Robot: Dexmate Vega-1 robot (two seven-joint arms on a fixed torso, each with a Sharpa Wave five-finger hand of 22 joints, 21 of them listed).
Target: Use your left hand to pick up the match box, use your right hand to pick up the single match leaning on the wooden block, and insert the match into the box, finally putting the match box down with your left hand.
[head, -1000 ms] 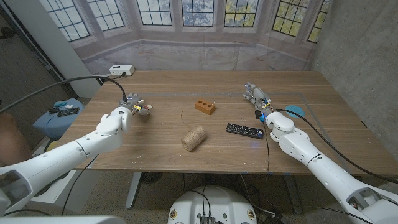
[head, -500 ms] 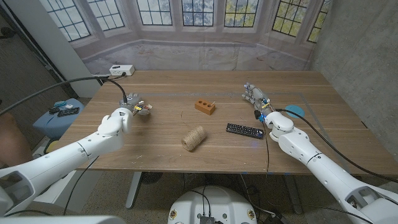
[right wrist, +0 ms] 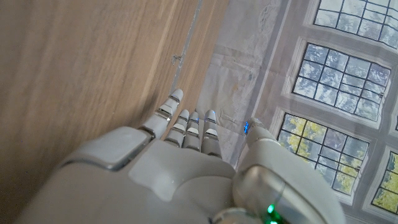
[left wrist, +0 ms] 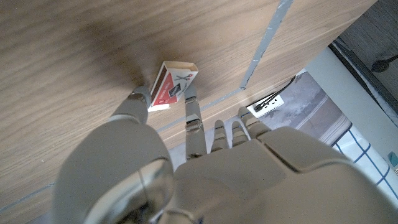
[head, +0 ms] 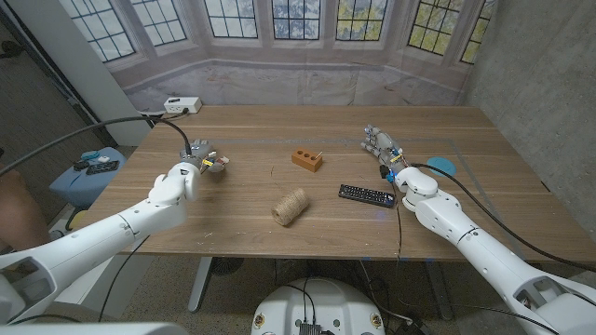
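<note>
Hovering: left hand fingers apart, over flat red/white card box on woodgrain surface; right hand fingers loose, holding nothing.

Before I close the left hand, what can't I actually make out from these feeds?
- Match box: the head view shows it only partly, at the left hand's fingers; the left wrist view doesn't settle whether the fingers touch it.
- Match on the block: small in the head view, but its lean shows.
- Right hand: holds nothing, but contact with the table is unclear.

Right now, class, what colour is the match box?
Red and white match box, clearest in the left wrist view.
</note>
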